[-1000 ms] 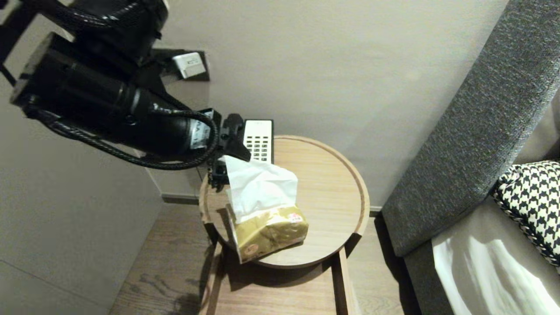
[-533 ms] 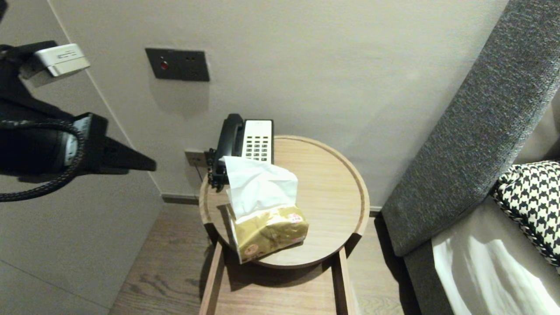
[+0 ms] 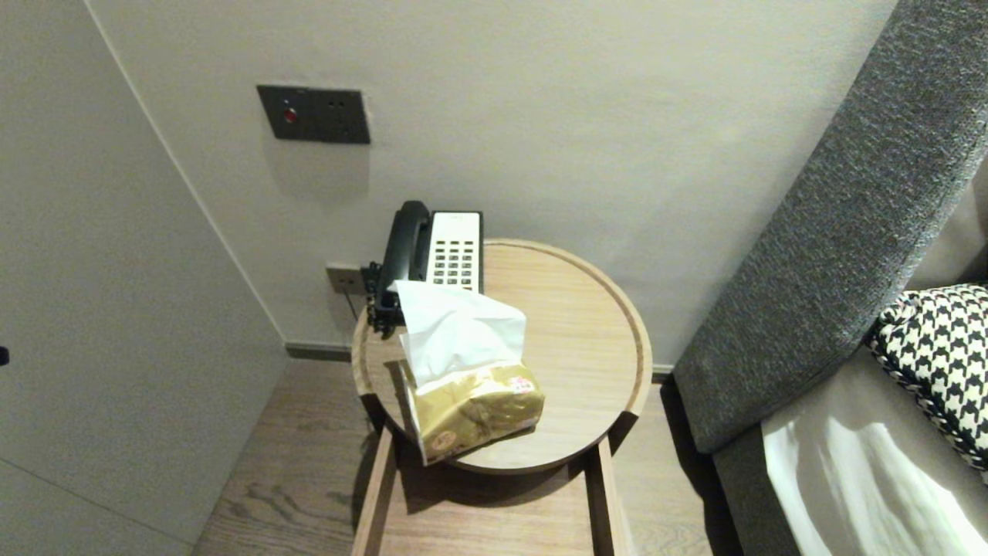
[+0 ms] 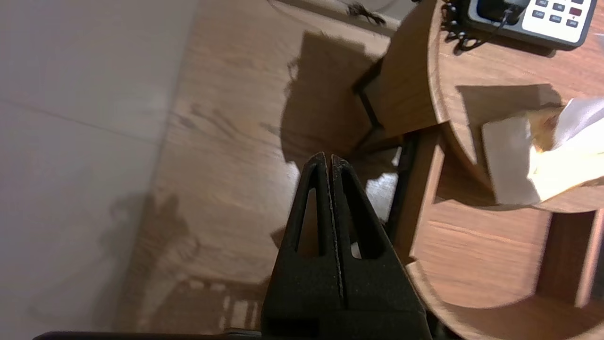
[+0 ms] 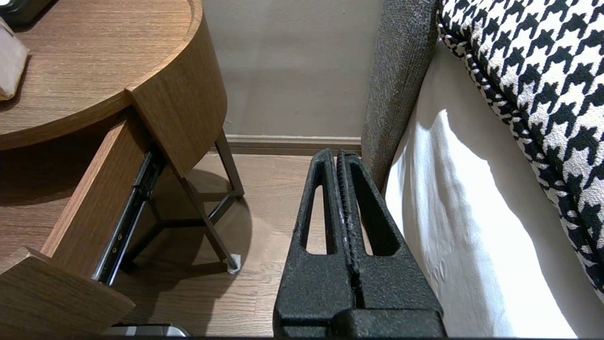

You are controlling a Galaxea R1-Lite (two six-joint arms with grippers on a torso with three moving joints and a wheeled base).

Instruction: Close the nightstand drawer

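Observation:
A gold tissue pack [image 3: 471, 405] with a white tissue [image 3: 459, 332] standing out of it lies on the round wooden bedside table [image 3: 579, 347]. Behind it sits a black-and-white desk phone [image 3: 436, 251]. The left wrist view shows my left gripper [image 4: 328, 158] shut and empty, hanging over the wooden floor beside the table [image 4: 495, 61], well clear of the tissue pack [image 4: 514, 160] and phone [image 4: 533, 14]. My right gripper [image 5: 336, 153] is shut and empty too, parked low between the table [image 5: 94, 56] and the bed [image 5: 462, 212]. Neither gripper shows in the head view.
The table's drawer [image 3: 494, 510] stands pulled out toward me. A dark switch panel [image 3: 312, 114] is on the wall above the phone. A grey headboard [image 3: 834, 224] and a houndstooth pillow [image 3: 938, 355] fill the right side. A wall corner runs down the left.
My left arm has swung away from over the phone and tissue pack, off to the left and out of the head view. Its fingers have closed on nothing. The right arm has not moved.

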